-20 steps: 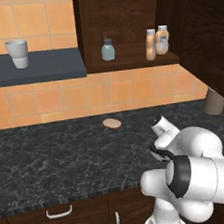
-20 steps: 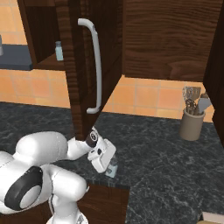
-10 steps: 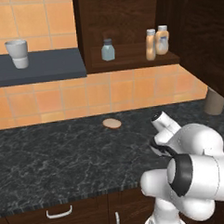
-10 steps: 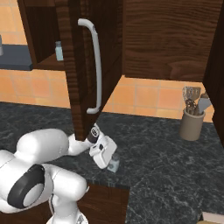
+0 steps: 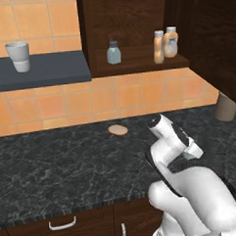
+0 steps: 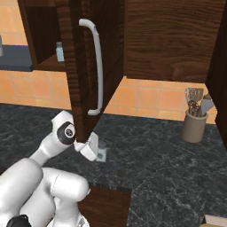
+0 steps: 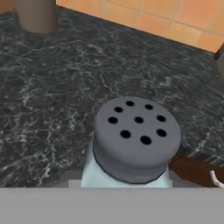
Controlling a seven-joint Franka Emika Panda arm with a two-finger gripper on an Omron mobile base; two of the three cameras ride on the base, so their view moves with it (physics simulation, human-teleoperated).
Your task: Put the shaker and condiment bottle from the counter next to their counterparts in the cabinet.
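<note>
Shaker [image 7: 133,144], pale blue-grey with a dark perforated cap, sits directly below the hand camera, its cap seen from above with the holes facing the lens; in the right base view it shows as a small pale jar [image 6: 101,153] held in the gripper over the counter [image 6: 150,150]. The gripper [image 6: 94,150] is right at the jar, its white hand touching the jar's side in that view. The hand's body hides its fingertips from the right, but slivers of the fingers show on both sides of the jar in the hand view, and the jaws are closed on the jar.

The arm rises from the base, bends at a dark-jointed elbow, and reaches forward and down, the hand low over the worktop. In the left base view the wrist and hand [image 5: 182,145] block the jar.

In the cabinet [image 5: 135,26], another shaker [image 5: 113,52] stands on the shelf, and well to its right the slim condiment bottle [image 5: 159,47] stands just beside the wider orange bottle [image 5: 171,41]. The open cabinet door [image 6: 91,66] with its pale handle cuts off most of the interior from the right, leaving just the upper shaker [image 6: 59,51] visible.
</note>
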